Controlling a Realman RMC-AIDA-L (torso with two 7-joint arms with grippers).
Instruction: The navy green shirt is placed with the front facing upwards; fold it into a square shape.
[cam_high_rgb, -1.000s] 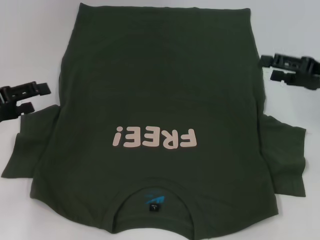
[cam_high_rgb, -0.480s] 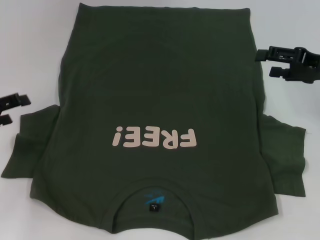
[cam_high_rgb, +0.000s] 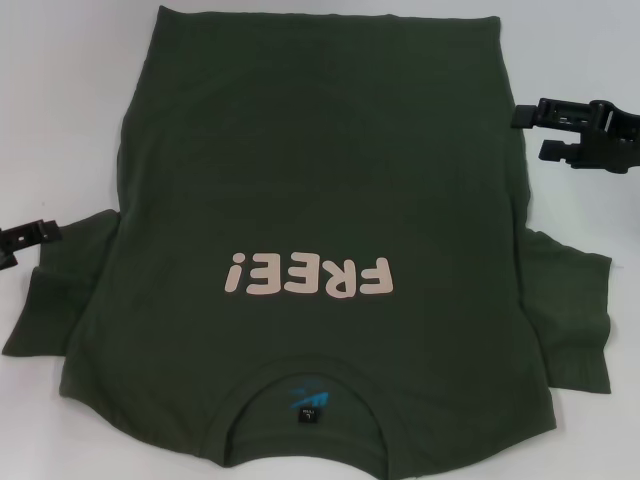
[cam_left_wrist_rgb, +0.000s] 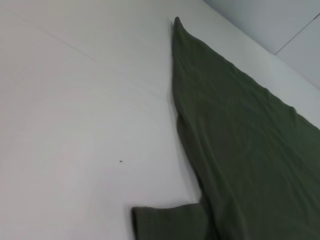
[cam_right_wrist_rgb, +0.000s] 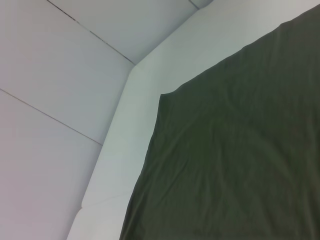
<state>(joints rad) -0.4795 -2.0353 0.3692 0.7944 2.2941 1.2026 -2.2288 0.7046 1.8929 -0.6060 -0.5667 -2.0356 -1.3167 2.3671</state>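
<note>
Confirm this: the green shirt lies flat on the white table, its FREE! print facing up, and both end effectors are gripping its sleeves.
Not quite. The head view shows the left end effector and right end effector open beside the green shirt, gripping nothing. The rest holds.

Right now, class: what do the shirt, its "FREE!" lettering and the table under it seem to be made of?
The shirt looks like soft matte knit cloth, probably cotton: it lies limp, with fine wrinkles. The lettering looks like a flat pale pink print, smooth against the weave. The table looks smooth, hard and white, perhaps laminate; its exact material is unclear.
</note>
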